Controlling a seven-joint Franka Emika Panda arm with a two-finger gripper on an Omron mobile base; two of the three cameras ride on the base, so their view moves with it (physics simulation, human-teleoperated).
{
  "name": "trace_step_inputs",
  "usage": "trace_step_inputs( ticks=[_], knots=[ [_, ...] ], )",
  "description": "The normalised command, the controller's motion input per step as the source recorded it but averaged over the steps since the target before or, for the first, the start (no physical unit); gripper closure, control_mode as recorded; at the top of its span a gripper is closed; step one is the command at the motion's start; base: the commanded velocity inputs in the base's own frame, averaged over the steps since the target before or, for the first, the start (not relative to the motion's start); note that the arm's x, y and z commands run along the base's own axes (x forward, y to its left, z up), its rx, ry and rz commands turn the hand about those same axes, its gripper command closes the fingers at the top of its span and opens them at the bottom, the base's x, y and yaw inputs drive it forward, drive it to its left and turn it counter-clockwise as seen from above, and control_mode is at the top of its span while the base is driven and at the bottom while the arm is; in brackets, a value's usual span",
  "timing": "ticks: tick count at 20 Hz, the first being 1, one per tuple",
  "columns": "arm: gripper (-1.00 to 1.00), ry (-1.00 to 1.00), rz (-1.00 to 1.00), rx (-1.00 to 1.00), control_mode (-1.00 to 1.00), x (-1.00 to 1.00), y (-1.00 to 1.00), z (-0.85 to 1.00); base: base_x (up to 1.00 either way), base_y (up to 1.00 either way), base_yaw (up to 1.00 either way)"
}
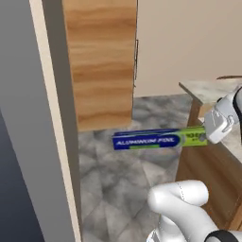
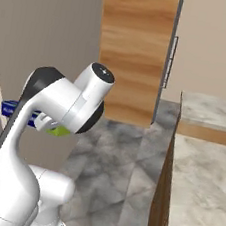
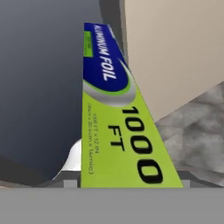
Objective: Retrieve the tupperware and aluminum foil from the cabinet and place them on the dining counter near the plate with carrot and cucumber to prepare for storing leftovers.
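Grey marbled floor tiles (image 1: 127, 184) run beneath the arm. Directly above them, the gripper (image 1: 208, 134) is clamped on the lime-green end of the aluminum foil (image 1: 158, 139), jaws set wide across the box. The foil is carried level in mid-air, its dark blue end pointing away from the gripper. Beside the gripper stands the dining counter (image 2: 201, 182); its far end is cut off. Beyond the foil stands a tall wooden cupboard (image 1: 101, 61). The fingertips are visible on both sides of the box at the bottom edge of the hand view.
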Motion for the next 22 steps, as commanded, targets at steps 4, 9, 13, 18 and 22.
trace_step_inputs(
  ticks=[4,9,13,18,22],
  knots=[
    [1.0,0.0,0.0,0.0,1.0,0.0,0.0,0.0,1.0,-0.29,-0.29],
    [1.0,0.0,0.0,0.0,1.0,0.0,0.0,0.0,1.0,-0.06,-0.28],
    [1.0,0.0,0.0,0.0,1.0,0.0,0.0,0.0,1.0,0.04,-0.27],
    [1.0,0.0,0.0,0.0,1.0,0.0,0.0,0.0,1.0,0.03,-0.36],
    [1.0,0.0,0.0,0.0,1.0,0.0,0.0,0.0,1.0,0.14,-0.41]
  ],
)
